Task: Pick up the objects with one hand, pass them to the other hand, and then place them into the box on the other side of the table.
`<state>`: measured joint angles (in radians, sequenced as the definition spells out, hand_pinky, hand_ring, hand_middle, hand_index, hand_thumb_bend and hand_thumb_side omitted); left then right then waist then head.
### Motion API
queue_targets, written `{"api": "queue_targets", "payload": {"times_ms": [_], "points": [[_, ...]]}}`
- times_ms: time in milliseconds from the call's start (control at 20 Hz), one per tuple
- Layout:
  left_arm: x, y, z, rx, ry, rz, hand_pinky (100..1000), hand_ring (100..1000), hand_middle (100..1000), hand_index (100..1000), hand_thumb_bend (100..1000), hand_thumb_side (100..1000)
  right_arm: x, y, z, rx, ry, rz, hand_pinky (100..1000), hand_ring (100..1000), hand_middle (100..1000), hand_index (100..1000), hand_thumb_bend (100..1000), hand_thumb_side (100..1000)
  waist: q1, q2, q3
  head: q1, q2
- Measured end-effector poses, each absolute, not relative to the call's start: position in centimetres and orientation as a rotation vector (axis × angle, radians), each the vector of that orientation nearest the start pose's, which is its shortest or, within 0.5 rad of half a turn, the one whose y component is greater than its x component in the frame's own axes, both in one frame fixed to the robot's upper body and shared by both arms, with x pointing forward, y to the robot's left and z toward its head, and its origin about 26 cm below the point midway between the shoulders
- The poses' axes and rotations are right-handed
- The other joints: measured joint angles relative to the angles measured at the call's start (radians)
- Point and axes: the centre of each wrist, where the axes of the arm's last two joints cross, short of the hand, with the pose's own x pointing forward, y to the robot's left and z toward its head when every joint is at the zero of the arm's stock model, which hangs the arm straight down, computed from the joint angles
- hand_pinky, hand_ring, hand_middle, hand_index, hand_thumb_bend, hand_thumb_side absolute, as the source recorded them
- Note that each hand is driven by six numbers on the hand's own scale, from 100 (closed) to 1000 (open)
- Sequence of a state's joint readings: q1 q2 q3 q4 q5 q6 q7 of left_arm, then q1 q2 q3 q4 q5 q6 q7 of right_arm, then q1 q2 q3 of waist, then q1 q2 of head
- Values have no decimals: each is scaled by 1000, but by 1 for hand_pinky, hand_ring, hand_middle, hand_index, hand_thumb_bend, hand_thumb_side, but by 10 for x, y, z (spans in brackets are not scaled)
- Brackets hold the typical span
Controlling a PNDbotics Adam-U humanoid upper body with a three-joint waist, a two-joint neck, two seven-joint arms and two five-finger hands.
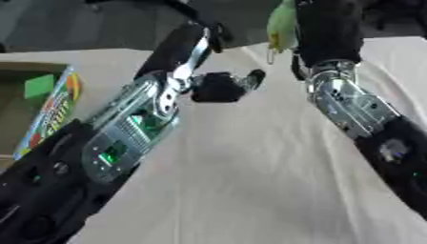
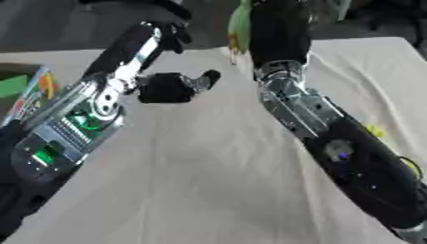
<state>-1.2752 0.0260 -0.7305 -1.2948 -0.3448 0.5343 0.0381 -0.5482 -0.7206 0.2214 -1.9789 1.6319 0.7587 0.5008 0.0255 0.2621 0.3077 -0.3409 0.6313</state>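
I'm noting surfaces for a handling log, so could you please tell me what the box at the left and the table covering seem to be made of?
The box looks like printed cardboard: thin flat walls, a plain brown inside and a bright coloured print on its outer side. The table covering looks like pale matte cloth, since it shows soft creases and no shine, though a smooth sheet cannot be ruled out.

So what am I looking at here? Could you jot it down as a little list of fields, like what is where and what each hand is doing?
surface: table under a pale cloth
left hand: black hand over the middle of the table, holding nothing that shows
right hand: partly cut off at the top edge, holding a light green object above the table
box: colourful printed cardboard box at the table's left edge
small item: yellow bit on the cloth by the right arm
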Motion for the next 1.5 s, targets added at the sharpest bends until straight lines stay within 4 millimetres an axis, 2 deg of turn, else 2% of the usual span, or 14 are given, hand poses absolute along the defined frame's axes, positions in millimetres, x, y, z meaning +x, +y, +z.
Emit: {"api": "queue_targets", "payload": {"times_ms": [250, 600, 900, 1050, 1400, 1500], "points": [[342, -62, 279, 451, -2012, -1276, 852, 780, 628, 789, 502, 461, 308, -249, 271, -1914, -1195, 715, 693, 464, 391, 503, 100, 100, -2, 0, -3, 12, -4], [341, -62, 280, 448, -2017, -1276, 853, 780, 628, 789, 504, 451, 308, -254, 262, -1766, -1230, 670, 693, 464, 391, 503, 100, 100, -7, -9, -4, 9, -63], [342, -61, 280, 452, -2015, -1275, 853, 780, 627, 789, 511, 448, 306, -258, 252, -1658, -1266, 639, 693, 462, 390, 504, 100, 100, -8, -21, -3, 6, -61], [343, -59, 278, 457, -2005, -1274, 853, 779, 627, 788, 520, 443, 305, -259, 243, -1604, -1301, 621, 693, 461, 390, 504, 100, 100, -9, -33, -4, 16, -44], [345, -57, 276, 467, -1999, -1287, 853, 778, 626, 788, 532, 432, 299, -253, 208, -1420, -1446, 492, 691, 457, 389, 506, 100, 100, -17, -54, -5, 25, -12], [345, -57, 276, 466, -1997, -1289, 852, 778, 626, 787, 532, 441, 296, -246, 194, -1258, -1546, 523, 690, 456, 388, 505, 100, 100, -21, -59, -3, 25, -7]]}}
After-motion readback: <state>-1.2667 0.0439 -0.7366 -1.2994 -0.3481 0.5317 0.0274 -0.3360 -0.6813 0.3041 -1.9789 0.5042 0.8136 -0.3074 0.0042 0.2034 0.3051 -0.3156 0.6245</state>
